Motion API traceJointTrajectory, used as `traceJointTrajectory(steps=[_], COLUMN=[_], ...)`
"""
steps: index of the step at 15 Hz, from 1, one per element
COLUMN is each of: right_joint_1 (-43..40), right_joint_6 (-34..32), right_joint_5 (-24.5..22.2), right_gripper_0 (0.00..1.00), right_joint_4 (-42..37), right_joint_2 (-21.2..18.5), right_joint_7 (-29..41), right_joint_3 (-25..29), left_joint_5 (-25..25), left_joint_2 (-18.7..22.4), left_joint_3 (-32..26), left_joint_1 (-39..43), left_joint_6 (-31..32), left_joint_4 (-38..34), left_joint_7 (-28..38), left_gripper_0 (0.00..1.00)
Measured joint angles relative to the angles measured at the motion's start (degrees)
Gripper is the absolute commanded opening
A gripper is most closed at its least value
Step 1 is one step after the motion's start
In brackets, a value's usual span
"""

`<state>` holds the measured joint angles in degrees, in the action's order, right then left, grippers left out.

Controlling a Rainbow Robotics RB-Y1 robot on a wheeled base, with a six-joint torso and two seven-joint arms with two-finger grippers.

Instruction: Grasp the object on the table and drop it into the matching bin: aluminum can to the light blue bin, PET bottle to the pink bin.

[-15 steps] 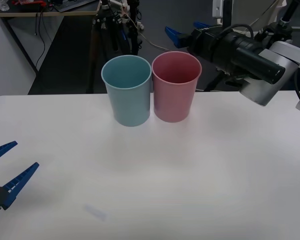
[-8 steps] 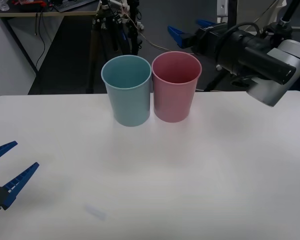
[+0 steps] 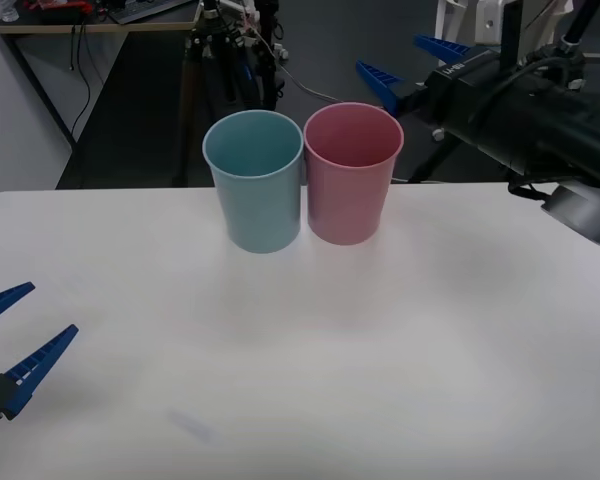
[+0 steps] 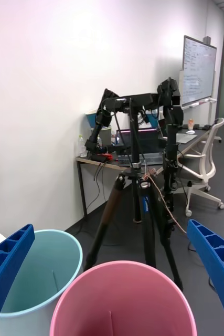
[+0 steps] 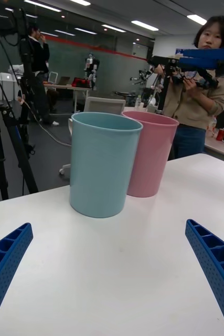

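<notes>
Pink bin (image 3: pixel 351 172) has the right gripper (image 3: pixel 412 66) hanging high above and to the right of it, blue fingers spread wide with nothing between them. From the right wrist view, the pink rim (image 4: pixel 123 298) sits right between the two fingers, with the light blue bin (image 4: pixel 41 278) just beside it, walls touching or nearly so. Both stand upright near the far edge of the tabletop (image 3: pixel 380 340). There's lots of bare white surface in front of them and to both sides. The left gripper (image 3: pixel 8 340) is raised over the near-left corner, fingers open too, well apart from the bins. No bottle visible on the tabletop; nothing visible inside the bins.
</notes>
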<state>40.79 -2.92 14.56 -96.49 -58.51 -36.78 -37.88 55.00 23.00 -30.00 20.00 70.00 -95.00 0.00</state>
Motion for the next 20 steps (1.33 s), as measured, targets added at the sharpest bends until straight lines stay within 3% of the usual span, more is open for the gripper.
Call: traceJointTrajectory(steps=[5, 8, 12, 17, 20], right_joint_1=[-16.1, -25.1, -40.2, -52.6, -58.5], right_joint_6=[-4.2, -8.2, -10.2, -14.9, -18.0], right_joint_5=[-1.0, -3.9, -11.2, -16.6, -25.0], right_gripper_0=[1.00, 1.00, 1.00, 1.00, 1.00], right_joint_4=[-10.6, -12.6, -17.1, -17.5, -16.9], right_joint_2=[-6.3, -7.4, -4.8, -0.7, 3.1], right_joint_7=[-1.4, -2.4, -1.8, -1.7, -0.9], right_joint_3=[9.6, 15.0, 25.8, 31.6, 34.7], left_joint_5=[0.0, 0.0, 0.0, 0.0, 0.0], left_joint_2=[0.0, 0.0, 0.0, 0.0, 0.0], left_joint_3=[0.0, 0.0, 0.0, 0.0, 0.0], left_joint_1=[0.0, 0.0, 0.0, 0.0, 0.0], left_joint_6=[0.0, 0.0, 0.0, 0.0, 0.0], left_joint_4=[0.0, 0.0, 0.0, 0.0, 0.0], left_joint_7=[0.0, 0.0, 0.0, 0.0, 0.0], left_gripper_0=[1.00, 1.00, 1.00, 1.00, 1.00])
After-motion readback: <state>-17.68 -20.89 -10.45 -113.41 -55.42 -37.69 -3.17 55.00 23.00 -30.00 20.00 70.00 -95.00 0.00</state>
